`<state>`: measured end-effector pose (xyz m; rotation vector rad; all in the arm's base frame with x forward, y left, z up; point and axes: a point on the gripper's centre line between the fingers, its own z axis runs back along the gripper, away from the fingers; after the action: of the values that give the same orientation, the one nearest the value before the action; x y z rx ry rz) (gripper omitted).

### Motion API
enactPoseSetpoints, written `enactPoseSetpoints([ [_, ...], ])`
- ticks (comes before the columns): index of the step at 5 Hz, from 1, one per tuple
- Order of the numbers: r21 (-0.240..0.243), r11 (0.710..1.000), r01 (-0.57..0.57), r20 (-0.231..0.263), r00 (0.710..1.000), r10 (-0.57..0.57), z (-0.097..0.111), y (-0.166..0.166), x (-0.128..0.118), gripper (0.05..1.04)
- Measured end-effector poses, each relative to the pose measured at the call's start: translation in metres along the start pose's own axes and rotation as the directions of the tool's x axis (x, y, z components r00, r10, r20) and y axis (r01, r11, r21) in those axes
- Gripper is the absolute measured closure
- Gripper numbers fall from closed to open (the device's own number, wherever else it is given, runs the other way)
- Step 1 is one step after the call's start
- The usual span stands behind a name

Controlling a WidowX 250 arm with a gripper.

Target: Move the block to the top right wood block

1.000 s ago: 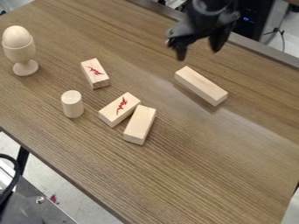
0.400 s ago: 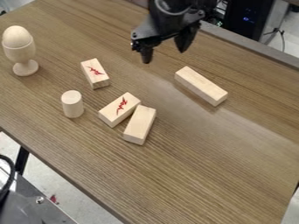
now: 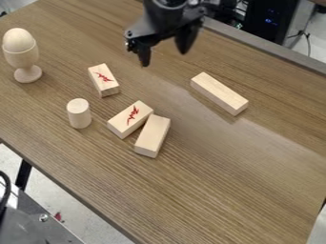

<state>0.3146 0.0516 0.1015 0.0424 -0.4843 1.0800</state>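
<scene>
The black gripper (image 3: 165,58) hangs open over the upper middle of the table, nothing between its fingers. Below and right of it lies a long plain wood block (image 3: 218,93), the one farthest to the upper right. A block with a red mark (image 3: 103,79) rests to the gripper's lower left. Near the middle, a second red-marked block (image 3: 130,119) lies against a plain block (image 3: 152,136), close at its upper end. Which block the task means by "the block" I cannot tell.
At the left, a wooden egg cup (image 3: 23,56) holds an egg-shaped piece. A small upright wooden cylinder (image 3: 79,113) stands left of the middle blocks. The table's (image 3: 242,190) far edge runs behind the gripper.
Over the last second the gripper has moved left across the upper table, away from the long plain block. It stayed open, and the blocks have not moved.
</scene>
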Motion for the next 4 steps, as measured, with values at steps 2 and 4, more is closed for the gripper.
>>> enactPoseSetpoints([
  [2, -0.001, 1.0, 0.029, -0.063, 0.998, -0.029, -0.016, 0.026, 0.006, 0.084],
  [4, -0.029, 0.999, -0.035, -0.067, 0.997, 0.033, -0.033, 0.053, 0.007, 0.084],
])
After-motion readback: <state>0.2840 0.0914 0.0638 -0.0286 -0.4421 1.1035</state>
